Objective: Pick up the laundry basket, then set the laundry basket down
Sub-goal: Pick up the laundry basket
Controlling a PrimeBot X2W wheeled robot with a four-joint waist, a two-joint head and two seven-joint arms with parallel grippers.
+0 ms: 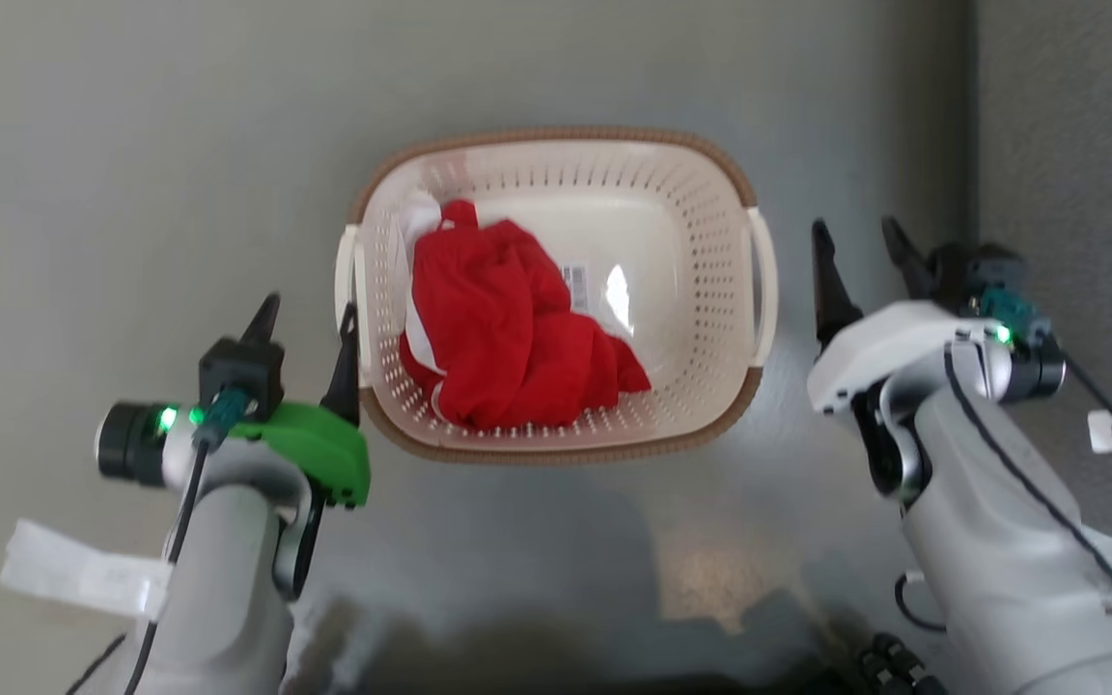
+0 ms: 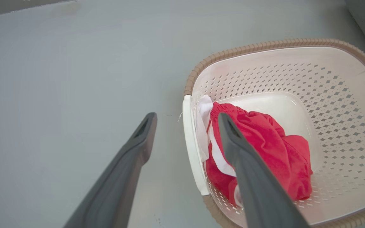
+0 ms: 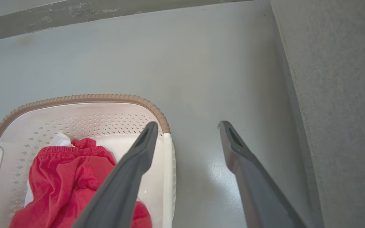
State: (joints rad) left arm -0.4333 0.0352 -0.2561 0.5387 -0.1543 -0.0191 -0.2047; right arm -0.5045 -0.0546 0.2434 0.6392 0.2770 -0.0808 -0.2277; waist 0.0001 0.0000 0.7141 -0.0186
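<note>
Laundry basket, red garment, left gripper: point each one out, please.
laundry basket (image 1: 556,133), head view, far brown rim.
red garment (image 1: 498,333), head view, middle of the cloth.
left gripper (image 1: 312,305), head view, midway between its fingertips.

One basket (image 1: 703,290) — one red garment (image 1: 508,338)

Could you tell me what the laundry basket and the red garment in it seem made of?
The laundry basket looks like moulded plastic, glossy, with punched holes; its brown rim imitates weave. The red garment seems soft matte fabric, crumpled in folds.

overhead head, low wrists, shared laundry basket (image 1: 710,309)
</note>
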